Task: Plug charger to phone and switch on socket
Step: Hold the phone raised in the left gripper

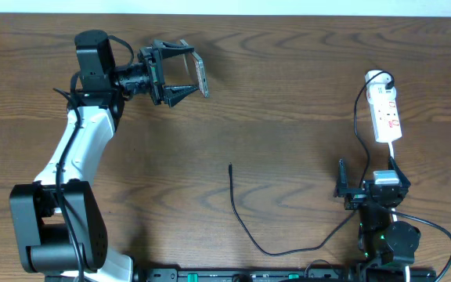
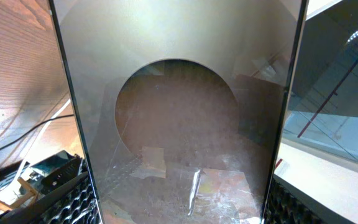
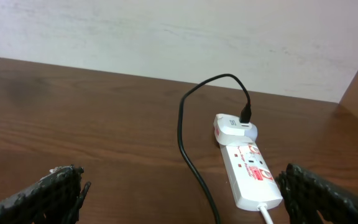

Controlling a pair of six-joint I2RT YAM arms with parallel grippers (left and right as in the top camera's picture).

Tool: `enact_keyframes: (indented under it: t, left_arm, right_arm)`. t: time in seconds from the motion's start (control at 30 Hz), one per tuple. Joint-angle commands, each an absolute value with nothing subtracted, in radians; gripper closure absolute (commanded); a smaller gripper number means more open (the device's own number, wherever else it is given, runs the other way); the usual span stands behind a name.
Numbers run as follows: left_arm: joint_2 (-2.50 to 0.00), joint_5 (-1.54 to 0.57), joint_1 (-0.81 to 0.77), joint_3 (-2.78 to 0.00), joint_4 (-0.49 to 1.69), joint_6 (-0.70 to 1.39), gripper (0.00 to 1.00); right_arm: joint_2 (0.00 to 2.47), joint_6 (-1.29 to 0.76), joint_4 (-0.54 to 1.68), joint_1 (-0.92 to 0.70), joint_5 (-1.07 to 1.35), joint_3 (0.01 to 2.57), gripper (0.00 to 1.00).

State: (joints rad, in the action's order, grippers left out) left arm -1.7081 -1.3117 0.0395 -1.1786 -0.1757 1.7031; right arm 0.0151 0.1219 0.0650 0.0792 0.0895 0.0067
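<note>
Well left of the power strip (image 1: 385, 114), my left pincer (image 1: 188, 72) clamps the phone (image 1: 201, 76); charger tip (image 1: 231, 167) lies unplugged, right pincer (image 3: 185, 190) apart, switching pending.

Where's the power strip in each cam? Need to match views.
Overhead: strip near the right edge, upper half, running up the picture.
Left wrist: not in it; the phone fills the frame.
Right wrist: strip at lower right, cord end toward the camera.
Shared landmark: the white adapter at the strip's far end, with the black cable plugged into it.
</note>
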Motion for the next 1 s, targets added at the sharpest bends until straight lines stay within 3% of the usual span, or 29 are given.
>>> enact_keyframes:
  t: [0.0, 0.63, 0.97]
  left_arm:
    - [-1.676, -1.350, 0.043, -1.211, -0.189, 1.704, 0.93]
    - [-1.676, -1.331, 0.043, -1.210, -0.228, 1.695, 0.92]
    - [-1.676, -1.182, 0.043, -1.210, -0.249, 1.578, 0.93]
  right_arm:
    - [0.013, 0.136, 0.070, 0.070, 0.084, 0.006, 0.01]
    - [0.013, 0.136, 0.070, 0.070, 0.084, 0.006, 0.01]
    - [0.013, 0.136, 0.070, 0.070, 0.084, 0.006, 0.01]
